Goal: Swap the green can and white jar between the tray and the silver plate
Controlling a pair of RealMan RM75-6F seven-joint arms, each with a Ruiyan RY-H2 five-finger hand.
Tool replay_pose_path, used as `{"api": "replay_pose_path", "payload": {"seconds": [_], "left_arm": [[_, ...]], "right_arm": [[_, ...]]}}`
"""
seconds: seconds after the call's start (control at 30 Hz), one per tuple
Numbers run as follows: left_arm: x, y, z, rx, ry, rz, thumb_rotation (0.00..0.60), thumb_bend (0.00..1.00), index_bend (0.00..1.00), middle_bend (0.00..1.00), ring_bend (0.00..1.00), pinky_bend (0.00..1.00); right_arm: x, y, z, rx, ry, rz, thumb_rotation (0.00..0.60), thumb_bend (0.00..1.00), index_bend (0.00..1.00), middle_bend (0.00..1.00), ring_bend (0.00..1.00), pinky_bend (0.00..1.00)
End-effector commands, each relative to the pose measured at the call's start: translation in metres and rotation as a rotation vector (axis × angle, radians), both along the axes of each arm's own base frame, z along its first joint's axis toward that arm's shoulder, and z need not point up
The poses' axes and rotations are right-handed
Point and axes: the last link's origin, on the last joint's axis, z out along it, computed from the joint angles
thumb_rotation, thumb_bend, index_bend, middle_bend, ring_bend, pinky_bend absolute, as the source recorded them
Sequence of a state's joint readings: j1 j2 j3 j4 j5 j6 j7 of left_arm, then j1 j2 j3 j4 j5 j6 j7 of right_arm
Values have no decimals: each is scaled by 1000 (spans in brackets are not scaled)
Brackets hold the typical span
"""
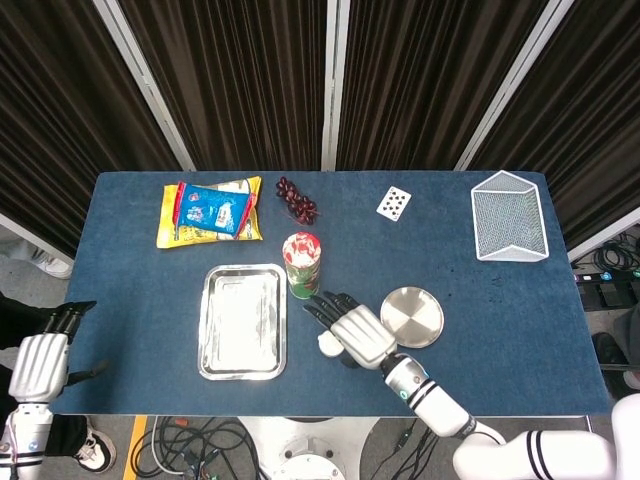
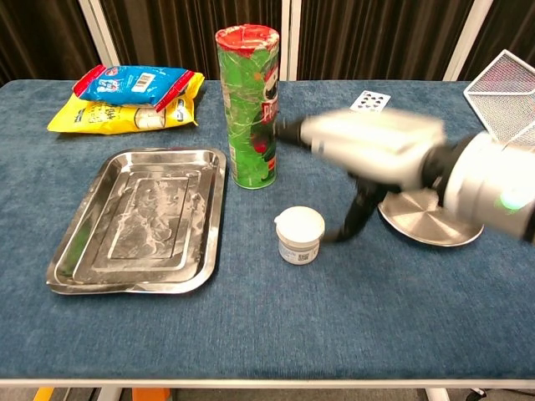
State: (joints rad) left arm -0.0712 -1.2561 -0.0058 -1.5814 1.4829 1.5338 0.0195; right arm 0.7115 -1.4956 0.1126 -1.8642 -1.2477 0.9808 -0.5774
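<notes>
The green can (image 1: 302, 265) (image 2: 248, 109) stands upright on the blue cloth, just right of the steel tray (image 1: 242, 320) (image 2: 138, 219), which has nothing in it. The white jar (image 2: 300, 236) (image 1: 327, 344) stands on the cloth in front of the can, left of the silver plate (image 1: 411, 317) (image 2: 430, 219). My right hand (image 1: 352, 325) (image 2: 368, 146) hovers over and behind the jar, blurred, fingers spread and holding nothing. In the head view it partly hides the jar. My left hand (image 1: 38, 365) hangs off the table's left edge, fingers straight and holding nothing.
A yellow and blue snack bag (image 1: 210, 210) (image 2: 134, 98), dark grapes (image 1: 297, 200) and a playing card (image 1: 394, 203) (image 2: 370, 102) lie along the far side. A white wire basket (image 1: 510, 228) sits at the far right.
</notes>
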Motion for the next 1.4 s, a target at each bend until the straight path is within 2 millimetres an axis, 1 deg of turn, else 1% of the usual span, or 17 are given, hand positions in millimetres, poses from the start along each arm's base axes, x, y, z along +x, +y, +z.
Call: {"api": "replay_pose_path", "payload": {"seconds": [0.03,0.07,0.17,0.23,0.3,0.43,0.47,0.57,0.7,0.8,1.13,1.23,1.27,1.33,1.37,1.4], "left_arm": [[1,0,0,-5,-1,-3,600,27,178,177,132,380],[2,0,0,-6,-1,-6,600,27,178,177,131,380],[4,1,0,-8,-3,-10,600,27,179,177,131,380],[5,1,0,-9,-4,-12,600,27,179,177,131,380],[5,2,1,-9,-6,-12,600,27,179,177,131,380],[7,1,1,-11,-17,-14,600,27,179,177,132,380],[7,1,0,-12,-17,-14,600,27,179,177,132,380],[6,1,-2,-21,-20,-9,600,27,178,177,131,380],[4,2,-3,-41,-25,7,600,28,178,177,131,380],[3,2,-2,-41,-29,13,600,28,179,177,131,380],[3,2,-1,-43,-35,14,600,28,178,177,122,375],[3,1,0,-43,-37,13,600,28,178,177,122,375],[3,1,0,-41,-38,12,600,28,178,177,122,374],[2,1,0,-40,-40,10,600,28,178,177,122,373],[2,1,0,-41,-40,9,600,28,179,177,122,373],[2,1,0,-42,-41,8,600,28,179,177,122,372]], "right_arm": [[18,8,43,-103,-127,88,600,80,0,71,0,130],[23,10,53,-134,-159,117,600,81,0,80,0,133],[32,14,71,-195,-228,172,600,83,0,103,5,142],[38,11,81,-240,-270,203,600,82,0,106,9,146],[44,2,85,-278,-287,216,600,80,0,86,6,141],[57,-25,84,-300,-237,196,600,71,0,7,0,38],[62,-32,83,-302,-224,192,600,68,0,0,0,16],[75,-52,76,-297,-176,171,600,65,0,0,0,3],[88,-74,59,-246,-89,135,600,46,0,0,0,0],[95,-83,49,-209,-55,98,600,43,0,0,0,0],[106,-103,25,-172,46,9,600,48,0,26,0,7],[110,-108,19,-170,81,4,600,56,0,43,1,44],[110,-109,17,-174,91,0,600,58,0,55,9,70],[108,-111,14,-178,112,-17,600,61,17,123,73,170],[108,-111,14,-180,118,-24,600,61,36,147,104,207],[107,-111,13,-184,127,-30,600,61,75,181,143,253]]}}
